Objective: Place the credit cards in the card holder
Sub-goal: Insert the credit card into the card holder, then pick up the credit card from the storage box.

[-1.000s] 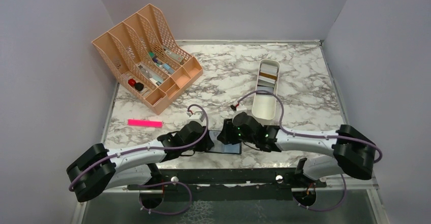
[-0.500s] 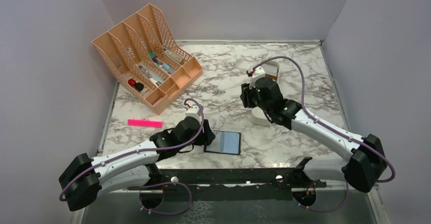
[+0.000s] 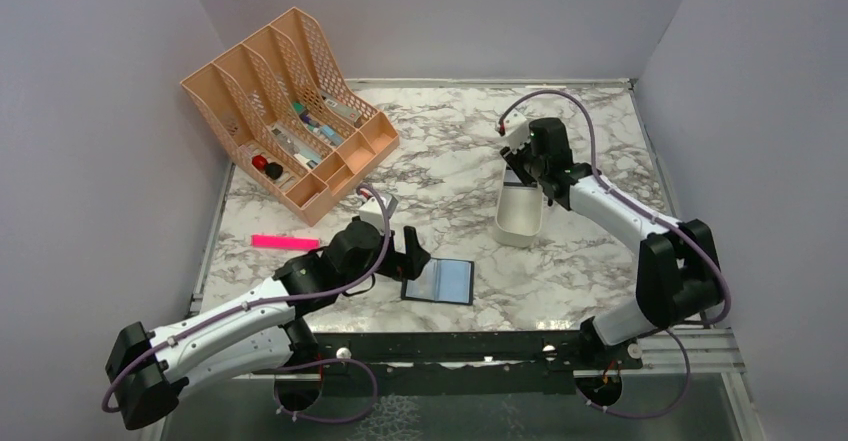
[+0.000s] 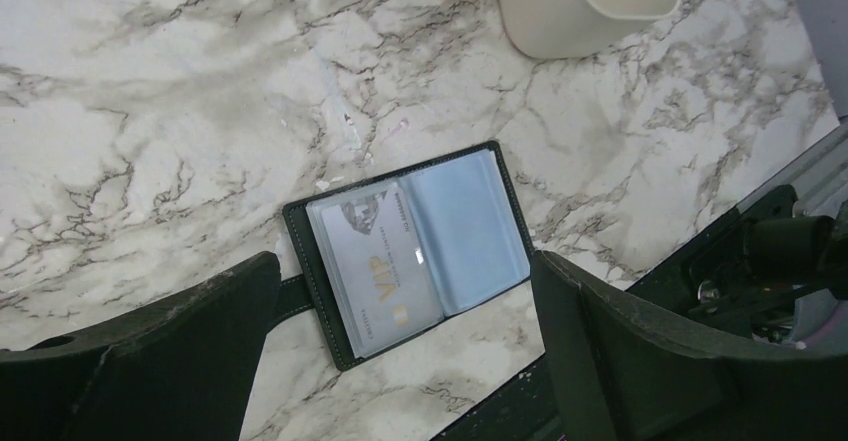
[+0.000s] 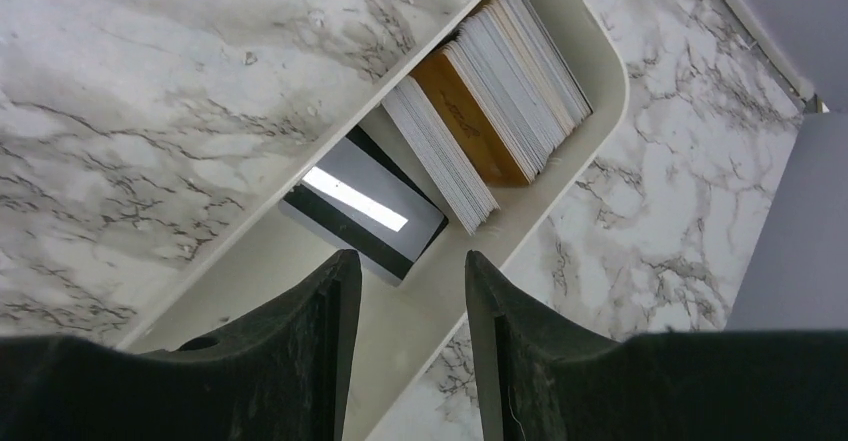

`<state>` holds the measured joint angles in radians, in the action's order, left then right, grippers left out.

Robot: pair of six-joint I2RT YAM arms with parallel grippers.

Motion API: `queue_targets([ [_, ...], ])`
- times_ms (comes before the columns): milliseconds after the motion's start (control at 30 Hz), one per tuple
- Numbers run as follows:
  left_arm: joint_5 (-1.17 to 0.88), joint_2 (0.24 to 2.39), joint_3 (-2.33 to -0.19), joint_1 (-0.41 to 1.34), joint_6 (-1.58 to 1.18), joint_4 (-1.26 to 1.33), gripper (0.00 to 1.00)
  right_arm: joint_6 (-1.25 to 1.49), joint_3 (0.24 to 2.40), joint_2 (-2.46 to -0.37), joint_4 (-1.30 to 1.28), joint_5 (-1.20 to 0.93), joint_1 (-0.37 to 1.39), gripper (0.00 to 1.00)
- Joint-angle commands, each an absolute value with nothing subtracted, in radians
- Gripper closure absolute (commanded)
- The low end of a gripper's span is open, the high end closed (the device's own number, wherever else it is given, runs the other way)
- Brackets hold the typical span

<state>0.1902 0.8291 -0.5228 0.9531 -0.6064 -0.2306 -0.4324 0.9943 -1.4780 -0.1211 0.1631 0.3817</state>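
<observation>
Credit cards point(image 5: 500, 86) stand packed on edge in one white tray point(image 5: 613, 86), too many to count, plus one dark card point(image 5: 360, 206) loose beside them. I judge that the right hand point(image 5: 404, 261), half open and empty above them, should pinch just one card's edge. One card holder point(image 4: 465, 221) lies open on the surface with one VIP card point(image 4: 375, 261) sleeved, under the left hand point(image 4: 405, 261), spread wide and empty.

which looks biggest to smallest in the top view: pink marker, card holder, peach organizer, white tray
1. peach organizer
2. white tray and card holder: unsure, since the right arm hides part of the tray
3. pink marker
</observation>
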Motion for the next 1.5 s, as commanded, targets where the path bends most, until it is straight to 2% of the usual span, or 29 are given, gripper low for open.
queue_targets([
  [0, 0.206, 0.783, -0.563, 0.957, -0.561, -0.270, 0.01, -0.633, 1.011, -1.563, -0.059, 0.035, 0.324, 0.52],
  [300, 0.246, 0.715, -0.609, 0.957, -0.545, -0.364, 0.01, -0.816, 0.970, -1.686, 0.170, 0.060, 0.309, 0.51],
  [633, 0.280, 0.653, -0.594, 0.957, -0.551, -0.373, 0.01, -0.875, 1.007, -1.798, 0.233, 0.079, 0.291, 0.52],
  [733, 0.283, 0.653, -0.597, 0.957, -0.551, -0.375, 0.01, -0.874, 1.024, -1.812, 0.249, 0.090, 0.274, 0.55],
  [1167, 0.294, 0.662, -0.591, 0.957, -0.556, -0.375, 0.01, -0.824, 1.088, -1.802, 0.224, 0.011, 0.215, 0.67],
  [1400, 0.299, 0.655, -0.588, 0.957, -0.558, -0.375, 0.01, -0.822, 1.093, -1.787, 0.161, -0.036, 0.210, 0.67],
  [1467, 0.298, 0.656, -0.588, 0.957, -0.557, -0.376, 0.01, -0.817, 1.089, -1.763, 0.131, -0.075, 0.210, 0.64],
])
